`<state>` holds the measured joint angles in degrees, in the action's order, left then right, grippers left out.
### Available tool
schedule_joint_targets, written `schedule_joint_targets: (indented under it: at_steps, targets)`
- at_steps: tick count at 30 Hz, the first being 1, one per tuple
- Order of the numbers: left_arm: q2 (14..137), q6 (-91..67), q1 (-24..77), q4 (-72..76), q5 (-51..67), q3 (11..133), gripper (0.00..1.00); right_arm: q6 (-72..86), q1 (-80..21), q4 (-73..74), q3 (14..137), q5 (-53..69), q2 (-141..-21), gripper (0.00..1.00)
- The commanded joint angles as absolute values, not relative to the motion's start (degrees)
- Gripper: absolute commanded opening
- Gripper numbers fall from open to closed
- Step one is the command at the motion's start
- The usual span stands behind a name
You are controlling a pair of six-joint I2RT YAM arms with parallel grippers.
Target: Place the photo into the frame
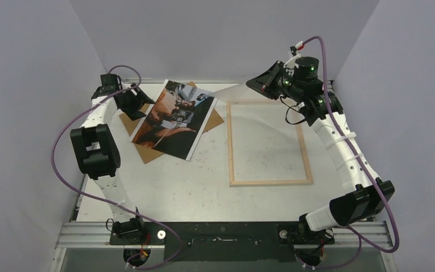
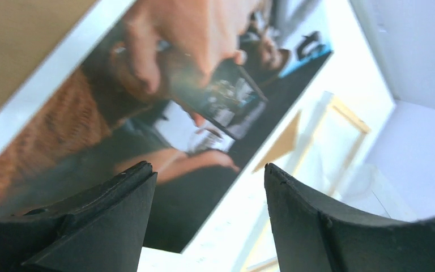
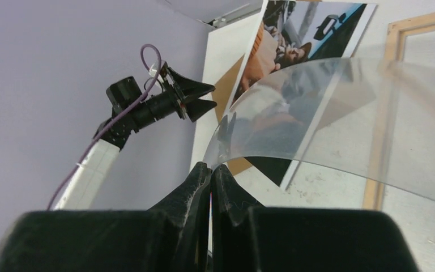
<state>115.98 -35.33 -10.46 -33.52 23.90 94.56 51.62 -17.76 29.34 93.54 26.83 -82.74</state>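
The photo (image 1: 173, 120) lies face up on the far left part of the table (image 1: 175, 190), its far right corner close to the frame (image 1: 269, 182). From overhead I see its long axis running on a diagonal: the far short edge leans right, toward the frame, and the near short edge points back toward the left arm's side. It rests on a brown hardboard sheet (image 1: 147, 154), which is turned at a different angle, so its corners stick out past the photo's near-left and right edges.

The left gripper (image 1: 137, 106) sits low at the photo's far left edge. In the left wrist view its two fingers (image 2: 119, 209) stand spread, with nothing between them and only the print (image 2: 164, 113) beyond. I cannot tell whether a fingertip touches the paper.

The frame lies flat on the right half of the table, its long axis running near to far, roughly square with the table edge. Only the pale wood rim lies on the table.

The right gripper (image 1: 263, 84) hangs above the frame's far left corner. In the right wrist view its fingertips (image 3: 210, 170) are pinched tight on the edge of a clear pane (image 3: 345, 113). The pane is lifted and bowed, reaching left toward the photo's far right corner (image 3: 351, 17), and I see the print through it.
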Motion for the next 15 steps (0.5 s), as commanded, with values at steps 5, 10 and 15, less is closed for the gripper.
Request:
schedule_joint_targets:
  at_steps: [5, 10, 15]
  targets:
    - [102.63, -65.56, -10.44, -17.07, 40.54, 85.52, 0.69, 64.57, -19.11, 14.69, 93.41, 23.68, -83.16, 0.0]
    - [97.68, -85.14, -7.96, 6.35, 41.96, 75.48, 0.73, 70.71, -21.32, 14.88, 92.87, 21.73, -84.79, 0.0]
    - [95.02, -86.79, -6.2, 12.69, 39.02, 75.12, 0.76, 75.51, -24.97, 13.58, 87.4, 17.55, -84.02, 0.0]
